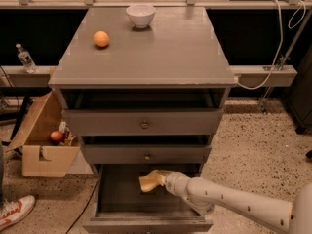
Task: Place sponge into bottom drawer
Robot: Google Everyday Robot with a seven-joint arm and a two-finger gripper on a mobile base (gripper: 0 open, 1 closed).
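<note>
The sponge (148,182) hangs at the tip of the gripper (160,180), inside the open mouth of the bottom drawer (146,224) and close under the front of the middle drawer (146,155). Its long axis runs roughly left to right across the drawer, tilted a little, with the free end pointing left and slightly down toward the drawer's left wall, and the right end folded up where it meets the gripper. The gripper's two fingers are closed tight on that right end, pinching the foam so that it bends; the foam hides most of them. The white arm reaches in from the lower right, crossing the drawer's right front corner. The bottom drawer is pulled well out, its dark floor showing around the sponge. The middle drawer and the top drawer (145,123) above it stand slightly open. On the cabinet top (161,52) an orange fruit (101,38) sits toward the left and a white bowl (141,15) near the back edge, well apart from each other. A cardboard box (44,150) stands on the floor to the left of the cabinet
</note>
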